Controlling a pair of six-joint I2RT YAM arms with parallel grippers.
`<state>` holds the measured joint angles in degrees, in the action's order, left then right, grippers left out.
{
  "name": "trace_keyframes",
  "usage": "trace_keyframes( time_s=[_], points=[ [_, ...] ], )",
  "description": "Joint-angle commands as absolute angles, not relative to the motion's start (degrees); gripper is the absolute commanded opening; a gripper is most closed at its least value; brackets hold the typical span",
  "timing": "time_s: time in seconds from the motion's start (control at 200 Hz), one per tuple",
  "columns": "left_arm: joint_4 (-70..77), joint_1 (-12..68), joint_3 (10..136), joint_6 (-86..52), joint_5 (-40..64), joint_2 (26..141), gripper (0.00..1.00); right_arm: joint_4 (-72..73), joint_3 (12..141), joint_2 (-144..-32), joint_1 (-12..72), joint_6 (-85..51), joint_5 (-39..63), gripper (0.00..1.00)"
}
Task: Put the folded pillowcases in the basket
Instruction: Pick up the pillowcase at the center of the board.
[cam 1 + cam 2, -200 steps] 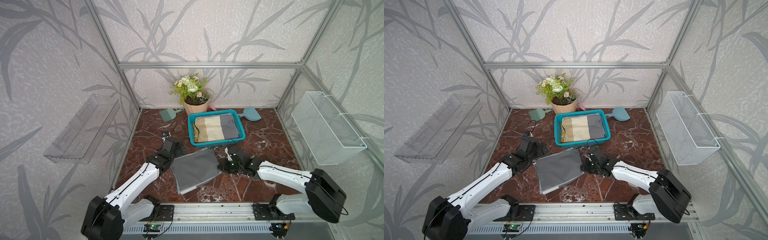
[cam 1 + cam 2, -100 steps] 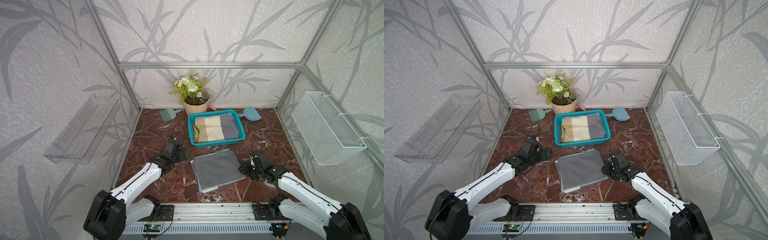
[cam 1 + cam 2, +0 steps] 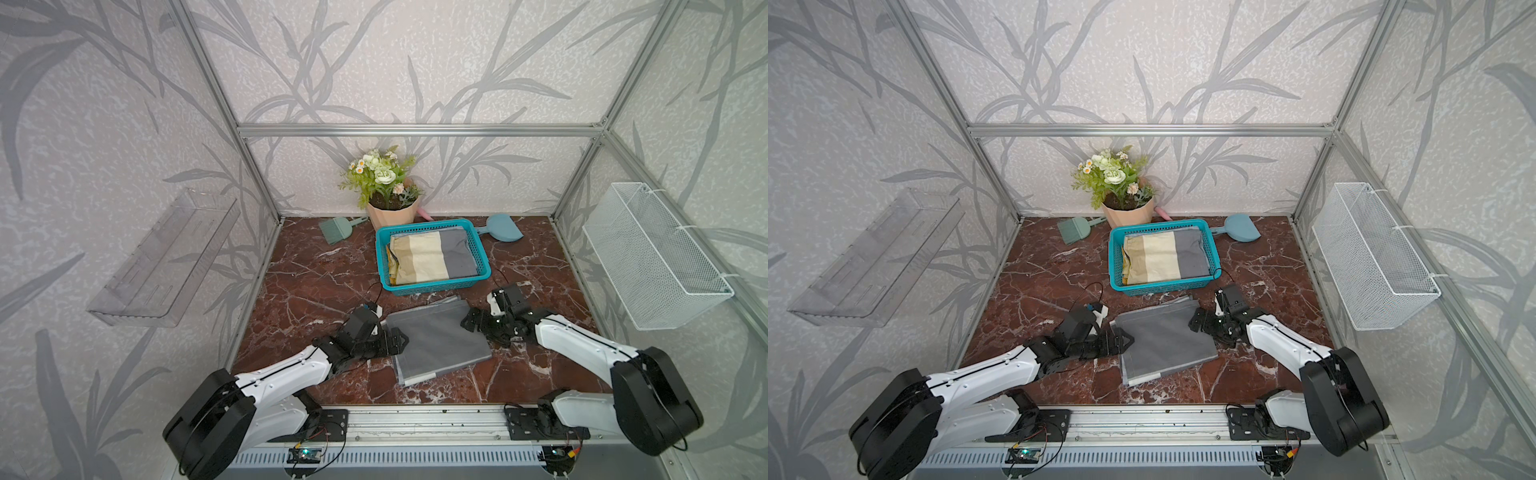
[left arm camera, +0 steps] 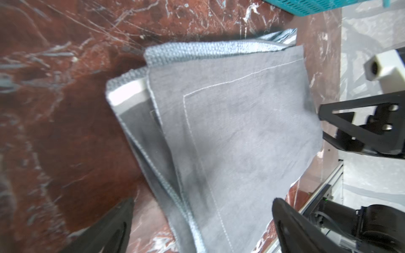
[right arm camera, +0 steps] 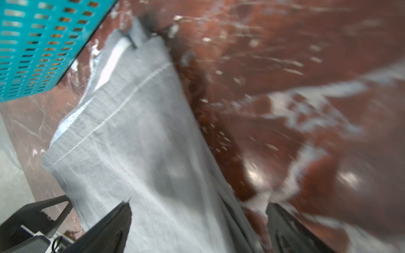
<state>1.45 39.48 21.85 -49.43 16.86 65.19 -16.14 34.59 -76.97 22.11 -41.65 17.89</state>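
Left wall: clear plastic shelf (image 3: 166, 257), off the tabletop (image 3: 316, 286) and well apart from everything else.

Left hand (image 3: 404, 338) sits low at the left edge of the grey folded pillowcase (image 3: 436, 340). It's released: in the left wrist view the fingers (image 4: 114, 225) are spread wide over that edge and clamp nothing. A black cable (image 3: 374, 291) loops from its wrist toward the basket.

Back edge of the tabletop, left to right: green brush (image 3: 334, 228), flower pot (image 3: 390, 208), then a blue dustpan (image 3: 500, 228) at the basket's far right corner.

Turquoise basket (image 3: 432, 286) is centre-back, just in front of the pot. A folded yellow, cream and grey striped cloth (image 3: 432, 257) already covers most of its floor.

Pillowcase is not in the basket. It lies flat at front-centre of the tabletop, rotated a bit, its far edge just beside the basket's near wall. The right wrist view shows a strip of tabletop between them. That wall is all that stands between pillowcase and basket interior.

Right hand (image 3: 478, 330) is low at the pillowcase's right edge, also released. Its fingers (image 5: 109, 227) are wide apart with the cloth edge lying between them, not pinched.

Right wall: white wire-mesh basket (image 3: 652, 257), clear of the work area.
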Motion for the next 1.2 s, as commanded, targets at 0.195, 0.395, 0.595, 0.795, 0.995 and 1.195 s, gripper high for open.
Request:
trace_keyframes(
  time_s=[0.195,0.395,0.595,0.795,0.995,1.195],
  points=[
    [8.8,40.0,20.7,-51.2,19.0,69.6,1.00,-6.6,34.5,-84.4,22.6,-39.9,26.5,0.97],
    [13.3,40.0,21.4,-51.3,21.3,75.3,1.00,-7.0,33.0,-82.8,27.5,-41.9,25.4,0.95],
    [11.1,40.1,22.5,-50.1,19.7,75.7,1.00,-3.9,29.9,-82.7,29.9,-45.6,25.5,0.89],
    [10.1,40.1,22.6,-49.5,18.1,76.7,1.00,-3.2,30.3,-84.1,32.1,-46.4,25.4,0.84],
    [11.1,40.0,22.3,-49.4,18.5,78.1,0.59,-4.2,30.7,-84.5,32.3,-45.9,24.5,0.70],
    [9.4,40.1,22.5,-49.2,17.1,77.4,0.00,-3.5,30.1,-85.2,32.4,-46.3,24.4,0.13]
  ],
)
